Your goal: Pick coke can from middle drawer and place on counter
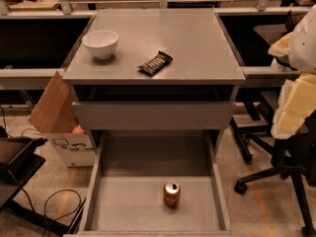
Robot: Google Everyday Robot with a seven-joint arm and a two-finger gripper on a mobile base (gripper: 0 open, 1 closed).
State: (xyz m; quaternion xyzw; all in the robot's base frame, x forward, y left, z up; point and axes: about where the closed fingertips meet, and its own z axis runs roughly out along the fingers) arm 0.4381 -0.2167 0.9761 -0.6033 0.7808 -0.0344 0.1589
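The coke can, orange-red with a silver lid, stands upright on the floor of the open middle drawer, right of its centre. The grey counter tops the cabinet above it. My arm's pale white and yellowish parts show at the right edge, with the gripper held up beside the counter's right side. It is far from the can and nothing shows in it.
A white bowl and a dark snack-bar wrapper lie on the counter. A flat grey front panel sits above the open drawer. A cardboard box stands left, an office chair right, and cables lie on the floor.
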